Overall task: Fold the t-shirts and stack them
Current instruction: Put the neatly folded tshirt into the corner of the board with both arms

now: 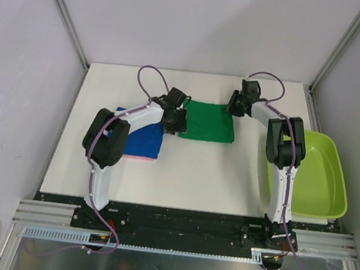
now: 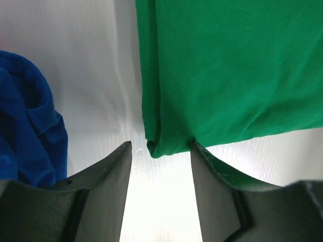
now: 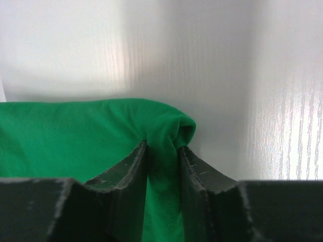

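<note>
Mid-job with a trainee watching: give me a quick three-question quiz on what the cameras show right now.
1. True or false: the blue t-shirt lies on the table, left of the green t-shirt.
2. Which one pinches a fold of the green t-shirt? A: left hand. B: right hand.
3. Fill in: the left hand's jaws stand ____ either side of the green t-shirt's corner.
Key: 1 true; 2 B; 3 open.
</note>
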